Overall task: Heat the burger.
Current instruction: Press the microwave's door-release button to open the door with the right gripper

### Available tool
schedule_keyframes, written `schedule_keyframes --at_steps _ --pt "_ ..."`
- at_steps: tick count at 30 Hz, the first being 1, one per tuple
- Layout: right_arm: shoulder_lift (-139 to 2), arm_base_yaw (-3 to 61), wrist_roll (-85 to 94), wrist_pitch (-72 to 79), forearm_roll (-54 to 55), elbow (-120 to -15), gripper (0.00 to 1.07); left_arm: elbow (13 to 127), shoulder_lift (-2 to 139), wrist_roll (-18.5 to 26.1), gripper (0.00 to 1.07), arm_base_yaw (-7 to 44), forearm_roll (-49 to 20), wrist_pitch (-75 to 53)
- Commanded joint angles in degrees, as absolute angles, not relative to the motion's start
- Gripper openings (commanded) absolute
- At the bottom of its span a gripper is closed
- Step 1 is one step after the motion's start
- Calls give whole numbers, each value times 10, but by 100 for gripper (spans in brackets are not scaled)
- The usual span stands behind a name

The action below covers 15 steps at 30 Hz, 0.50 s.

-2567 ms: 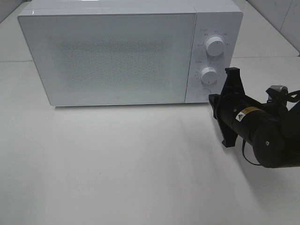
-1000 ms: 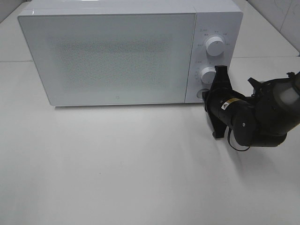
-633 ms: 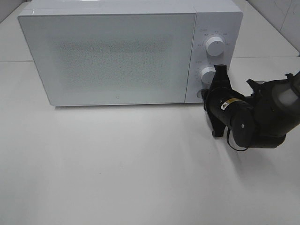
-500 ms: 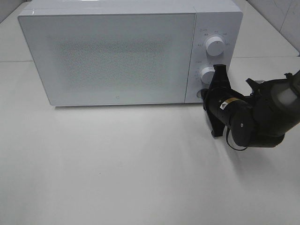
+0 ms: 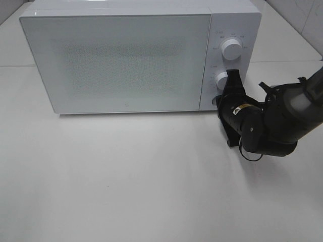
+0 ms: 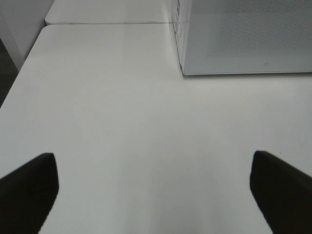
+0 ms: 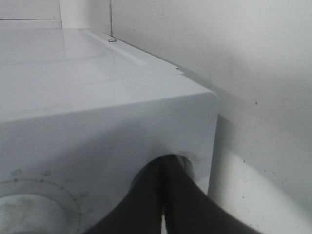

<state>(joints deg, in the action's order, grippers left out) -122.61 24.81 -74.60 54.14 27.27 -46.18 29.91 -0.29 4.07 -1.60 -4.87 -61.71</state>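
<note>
Exterior high view shows the right end effector (image 5: 221,101), fingers pressed together and empty, its tip against the round button (image 7: 190,158) of the microwave (image 5: 121,55), whose door is closed. Left end effector (image 6: 156,192) hangs spread wide, empty, above the worktop (image 6: 122,122). Burger appears nowhere, so I judge most work remains

Setting: I take it for a lab test bench.
Evidence: lone white microwave (image 5: 121,60) on plain white table (image 5: 126,191), pale wall (image 5: 309,20) behind.
</note>
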Motion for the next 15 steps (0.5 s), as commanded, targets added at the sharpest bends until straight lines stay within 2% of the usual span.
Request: schedule_keyframes --at_steps 1,7,15 --pt "-1214 226 -713 704 318 -516 0 297 -5 38 100 -17 -49 -614" --pt "-1232 226 -700 716 319 -549 0 297 -5 38 100 -17 -49 -614" --pt "-1232 226 -705 715 314 -544 0 297 -5 38 100 -17 -49 -614"
